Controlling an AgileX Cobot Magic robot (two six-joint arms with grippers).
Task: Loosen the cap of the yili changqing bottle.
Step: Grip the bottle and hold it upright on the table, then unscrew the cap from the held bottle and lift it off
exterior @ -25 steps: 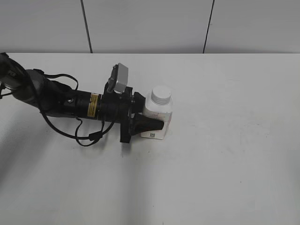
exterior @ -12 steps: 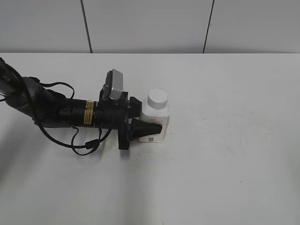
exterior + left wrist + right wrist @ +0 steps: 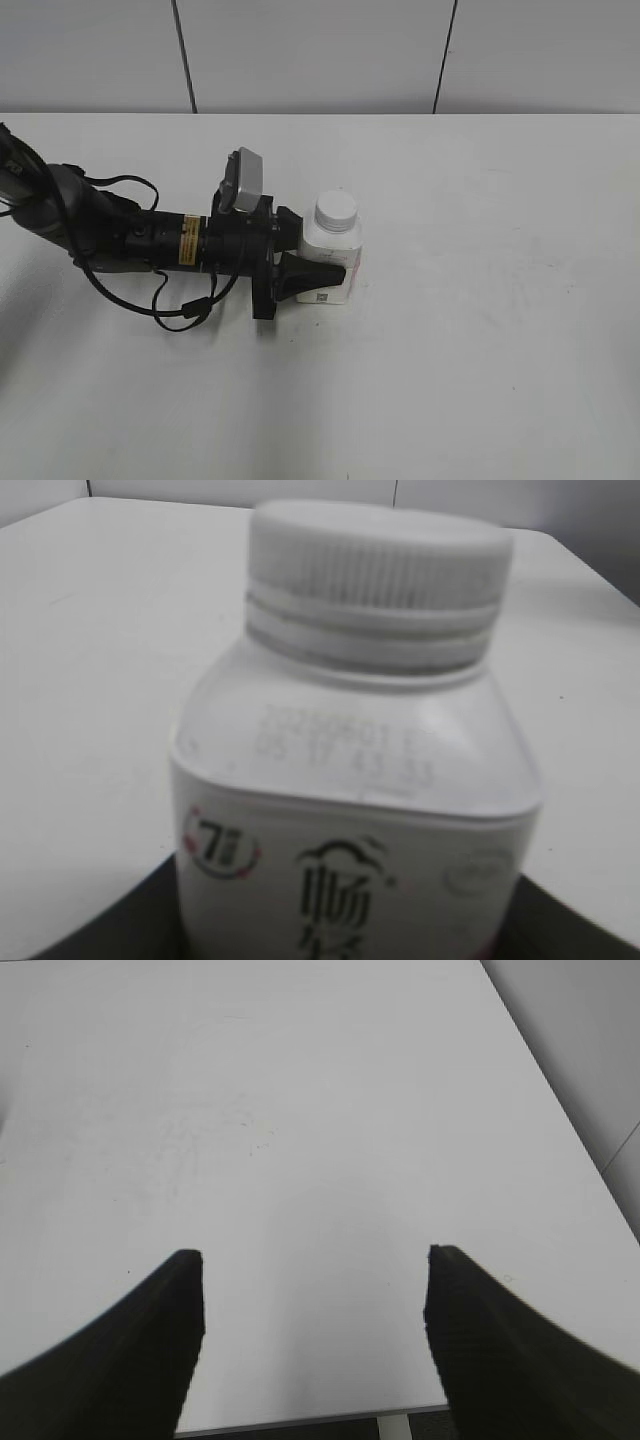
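Observation:
The yili changqing bottle (image 3: 326,242) stands upright near the middle of the white table (image 3: 480,330), with its white ribbed cap (image 3: 335,208) on. My left gripper (image 3: 320,270) reaches in from the left and is shut on the bottle's lower body. Its near finger lies across the front label and the far finger is hidden behind the bottle. In the left wrist view the bottle (image 3: 350,770) and cap (image 3: 378,560) fill the frame, and the dark fingers of the gripper (image 3: 350,948) flank its base. My right gripper (image 3: 315,1260) is open and empty over bare table.
The left arm and its looped cable (image 3: 180,310) lie low across the left side of the table. A grey panelled wall (image 3: 320,50) runs behind the far edge. The right wrist view shows the table's edge (image 3: 300,1420) just below the fingers.
One second ago the left gripper and bottle were slightly further right; they shifted a little to the left together. Nothing has moved in the last half second.

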